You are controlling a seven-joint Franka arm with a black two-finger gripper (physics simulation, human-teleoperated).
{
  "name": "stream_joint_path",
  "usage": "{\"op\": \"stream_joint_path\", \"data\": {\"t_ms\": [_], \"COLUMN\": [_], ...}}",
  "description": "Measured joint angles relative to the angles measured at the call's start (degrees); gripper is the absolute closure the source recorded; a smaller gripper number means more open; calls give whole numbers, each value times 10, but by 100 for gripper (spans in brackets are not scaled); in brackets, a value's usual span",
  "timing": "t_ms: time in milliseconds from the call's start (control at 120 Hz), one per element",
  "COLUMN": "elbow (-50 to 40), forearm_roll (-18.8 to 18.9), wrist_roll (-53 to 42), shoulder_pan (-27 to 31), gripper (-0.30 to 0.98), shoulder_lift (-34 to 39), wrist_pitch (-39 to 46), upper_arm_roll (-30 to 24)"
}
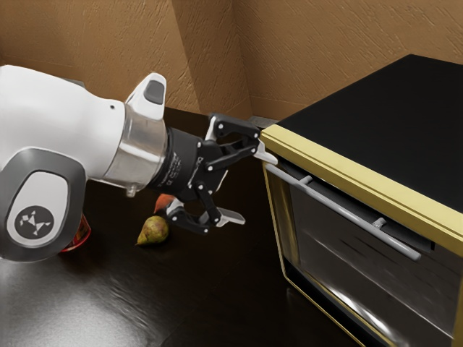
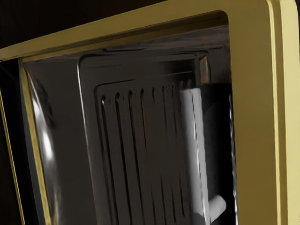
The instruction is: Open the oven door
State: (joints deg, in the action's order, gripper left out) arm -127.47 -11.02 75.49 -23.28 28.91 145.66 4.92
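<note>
My gripper (image 1: 249, 185) stands open at the oven's corner in the exterior view, with nothing between its fingers. Its upper finger is close to the end of the grey bar handle (image 1: 340, 208) and the yellow top edge; whether it touches either, I cannot tell. The lower finger hangs lower, off to the exterior view's left of the oven door (image 1: 391, 282). The door looks closed, its dark glass framed in yellow. In the wrist view the handle (image 2: 191, 140) runs along the door's dark glass (image 2: 140, 136), beside the broad yellow trim (image 2: 255, 117).
A yellow-green pear (image 1: 153, 230) lies on the dark table (image 1: 188, 303) below the hand, a reddish fruit (image 1: 164, 202) behind it. Partly behind the arm is a red object (image 1: 81, 237). The oven's black top (image 1: 383, 123) extends toward the textured brown wall (image 1: 304, 43).
</note>
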Motion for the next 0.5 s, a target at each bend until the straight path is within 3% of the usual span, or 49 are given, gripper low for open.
{"op": "stream_joint_path", "data": {"t_ms": [500], "elbow": [6], "forearm_roll": [-2], "wrist_roll": [53], "shoulder_pan": [7], "gripper": [0], "shoulder_lift": [-45], "wrist_pitch": [22], "upper_arm_roll": [0]}}
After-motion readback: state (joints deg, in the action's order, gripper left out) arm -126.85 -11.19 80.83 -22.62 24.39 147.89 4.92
